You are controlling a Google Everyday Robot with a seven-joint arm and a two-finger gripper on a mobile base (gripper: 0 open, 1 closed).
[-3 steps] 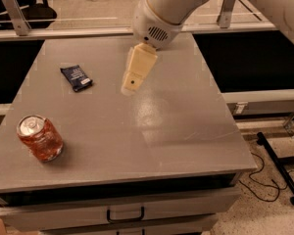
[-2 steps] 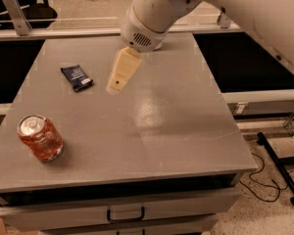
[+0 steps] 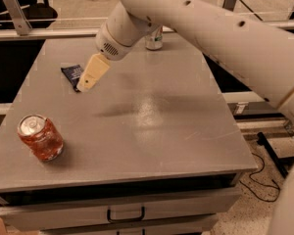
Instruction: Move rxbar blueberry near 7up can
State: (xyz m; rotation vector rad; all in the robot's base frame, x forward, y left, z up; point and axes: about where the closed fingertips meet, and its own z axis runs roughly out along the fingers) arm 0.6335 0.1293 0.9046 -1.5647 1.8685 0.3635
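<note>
My gripper hovers over the rxbar blueberry near the counter's left edge. I can't tell whether it's open or closed. 1 7up can stands at the far edge.

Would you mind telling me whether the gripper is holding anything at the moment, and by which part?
Nothing seems held: the gripper is over one end of the rxbar blueberry, which lies flat on the table.
</note>
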